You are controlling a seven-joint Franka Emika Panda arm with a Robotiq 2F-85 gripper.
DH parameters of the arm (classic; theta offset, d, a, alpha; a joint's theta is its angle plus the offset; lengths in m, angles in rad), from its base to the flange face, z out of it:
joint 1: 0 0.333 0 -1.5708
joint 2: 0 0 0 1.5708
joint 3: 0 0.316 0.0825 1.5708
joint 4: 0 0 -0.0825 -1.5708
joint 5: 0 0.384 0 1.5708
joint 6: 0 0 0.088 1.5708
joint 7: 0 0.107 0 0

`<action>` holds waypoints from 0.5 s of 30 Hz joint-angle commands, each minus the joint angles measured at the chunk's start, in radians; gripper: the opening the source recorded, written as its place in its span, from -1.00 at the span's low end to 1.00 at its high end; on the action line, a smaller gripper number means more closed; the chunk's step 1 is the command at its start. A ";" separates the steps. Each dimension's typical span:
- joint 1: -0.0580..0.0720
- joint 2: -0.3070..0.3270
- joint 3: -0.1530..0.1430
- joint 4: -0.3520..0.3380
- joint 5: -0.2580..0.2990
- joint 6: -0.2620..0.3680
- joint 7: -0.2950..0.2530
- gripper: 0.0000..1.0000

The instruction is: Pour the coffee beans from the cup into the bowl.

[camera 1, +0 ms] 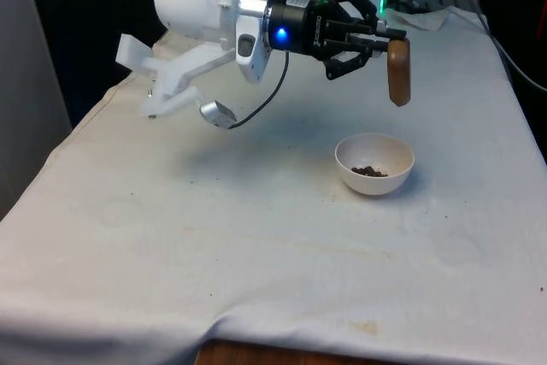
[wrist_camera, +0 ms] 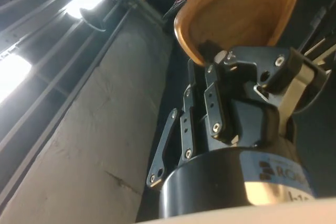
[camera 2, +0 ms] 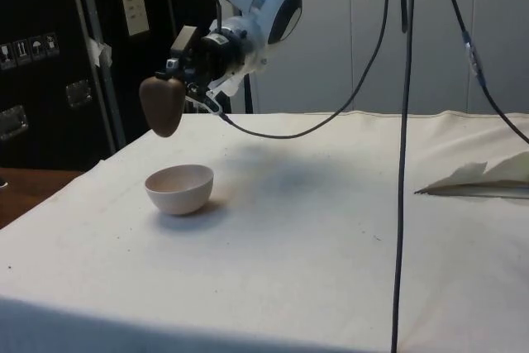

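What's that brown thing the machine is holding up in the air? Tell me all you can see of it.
It is a small brown cup that looks like wood, smooth and rounded. The pincer is shut on its rim, one finger inside and one outside. The cup is tipped over, held in the air above the white bowl and touching nothing else. In the wrist view its inside looks bare, while a small heap of dark coffee beans lies in the bowl on the white cloth.
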 commanded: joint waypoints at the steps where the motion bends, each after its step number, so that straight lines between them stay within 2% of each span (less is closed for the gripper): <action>1: 0.008 -0.011 -0.007 -0.004 -0.011 0.018 0.003 -0.93; 3: 0.009 -0.017 -0.008 -0.004 -0.023 0.023 0.002 -0.93; 4: 0.000 -0.008 -0.001 0.000 -0.015 0.006 -0.002 -0.93; 5: 0.009 -0.019 -0.008 -0.004 -0.027 0.024 0.002 -0.93; 12: 0.010 -0.038 -0.009 -0.005 -0.058 0.039 0.002 -0.93; 13: 0.003 -0.031 -0.003 0.000 -0.052 0.024 -0.003 -0.93; 14: 0.010 -0.040 -0.009 -0.004 -0.062 0.040 0.002 -0.93; 15: 0.011 -0.043 -0.010 -0.004 -0.066 0.041 0.002 -0.93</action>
